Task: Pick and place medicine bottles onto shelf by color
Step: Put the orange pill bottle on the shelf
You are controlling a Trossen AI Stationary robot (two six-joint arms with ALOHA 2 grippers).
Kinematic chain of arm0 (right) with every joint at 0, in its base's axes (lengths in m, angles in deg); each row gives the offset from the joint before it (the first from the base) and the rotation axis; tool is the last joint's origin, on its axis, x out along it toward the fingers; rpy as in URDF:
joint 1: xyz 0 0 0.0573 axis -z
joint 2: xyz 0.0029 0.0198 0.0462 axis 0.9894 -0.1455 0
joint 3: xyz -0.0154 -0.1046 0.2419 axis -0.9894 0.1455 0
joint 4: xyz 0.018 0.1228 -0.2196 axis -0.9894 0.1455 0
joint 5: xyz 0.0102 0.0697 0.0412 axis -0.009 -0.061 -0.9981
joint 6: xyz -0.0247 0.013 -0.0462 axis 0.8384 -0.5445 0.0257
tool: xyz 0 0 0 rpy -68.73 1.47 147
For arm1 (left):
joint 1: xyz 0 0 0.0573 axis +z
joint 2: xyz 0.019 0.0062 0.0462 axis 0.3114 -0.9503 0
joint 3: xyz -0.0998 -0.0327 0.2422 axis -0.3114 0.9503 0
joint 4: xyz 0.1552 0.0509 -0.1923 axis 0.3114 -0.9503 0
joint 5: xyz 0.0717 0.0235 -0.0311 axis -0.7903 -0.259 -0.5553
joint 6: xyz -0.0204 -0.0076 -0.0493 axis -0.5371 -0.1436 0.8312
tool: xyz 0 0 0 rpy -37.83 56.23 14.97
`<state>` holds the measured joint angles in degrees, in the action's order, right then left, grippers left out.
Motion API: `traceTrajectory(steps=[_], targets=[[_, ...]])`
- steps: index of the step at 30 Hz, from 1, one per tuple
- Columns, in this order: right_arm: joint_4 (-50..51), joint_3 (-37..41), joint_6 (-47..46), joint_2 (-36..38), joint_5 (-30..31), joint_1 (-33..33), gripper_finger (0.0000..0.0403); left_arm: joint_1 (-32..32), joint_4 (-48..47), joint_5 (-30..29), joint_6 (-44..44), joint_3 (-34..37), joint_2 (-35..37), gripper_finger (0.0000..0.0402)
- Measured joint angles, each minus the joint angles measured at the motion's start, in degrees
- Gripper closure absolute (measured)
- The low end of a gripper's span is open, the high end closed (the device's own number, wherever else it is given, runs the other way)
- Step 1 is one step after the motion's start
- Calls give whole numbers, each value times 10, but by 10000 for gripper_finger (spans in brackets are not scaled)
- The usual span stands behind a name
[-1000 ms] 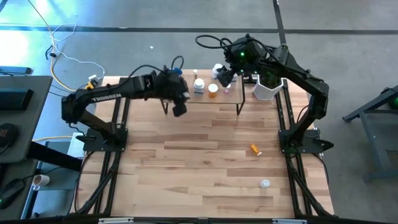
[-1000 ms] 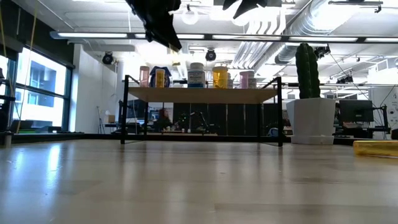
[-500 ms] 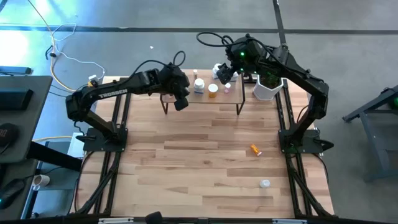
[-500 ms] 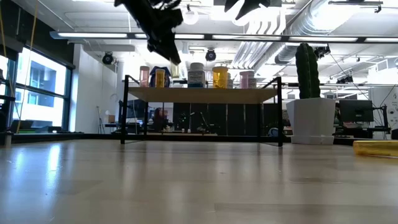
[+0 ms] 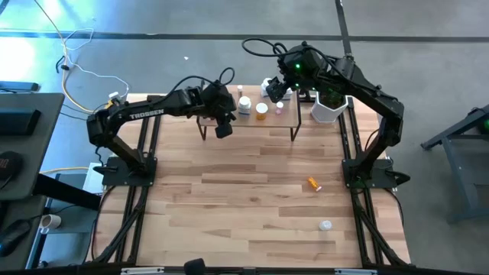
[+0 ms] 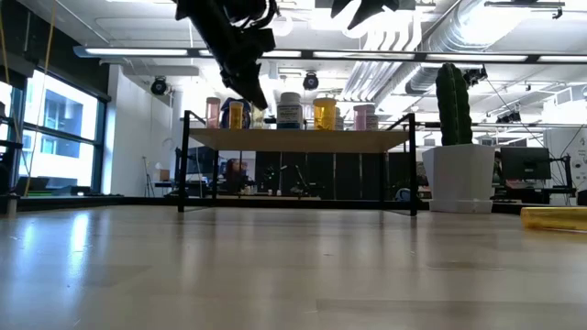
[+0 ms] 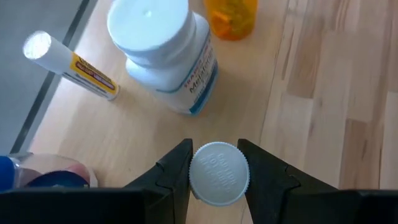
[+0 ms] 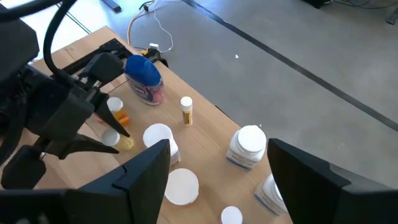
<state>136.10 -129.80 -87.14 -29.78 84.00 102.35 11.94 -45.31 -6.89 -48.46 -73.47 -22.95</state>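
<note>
The shelf [image 5: 248, 116] stands at the table's far edge, and several bottles stand on its board [image 6: 298, 139]. My left gripper [image 5: 222, 126] hangs over the shelf's left part, shut on a small white-capped bottle [image 7: 218, 173]. Below it in the left wrist view are a white blue-labelled bottle [image 7: 165, 56], an orange bottle [image 7: 231, 15], a slim yellow-labelled vial [image 7: 74, 62] standing upright, and a blue-lidded jar [image 7: 37, 177]. My right gripper [image 5: 273, 90] is open and empty above the shelf's right part. An orange bottle [image 5: 314, 183] and a white one [image 5: 326, 225] lie on the table. My left gripper pinches the bottle's white cap [image 7: 198, 177] between its two fingers, one on each side. The fingers come from above, pointing down. The bottle hangs upright below them over the shelf board; whether its base touches the board, I cannot tell.
A white pot with a green cactus [image 5: 327, 107] stands right of the shelf. The right arm reaches over the shelf's far right corner. The table's middle and near part hold only the two loose bottles.
My left gripper has gone toward the table's far edge and down toward the shelf's left part, carrying the white-capped bottle with it. It has stayed shut. My right gripper has kept its place above the shelf.
</note>
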Motion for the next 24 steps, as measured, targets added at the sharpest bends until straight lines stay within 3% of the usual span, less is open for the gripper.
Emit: traceTrajectory(steps=[24], targets=[[0,0,-28,0,-4,0,142,3,-18,1,1,0,1,289]])
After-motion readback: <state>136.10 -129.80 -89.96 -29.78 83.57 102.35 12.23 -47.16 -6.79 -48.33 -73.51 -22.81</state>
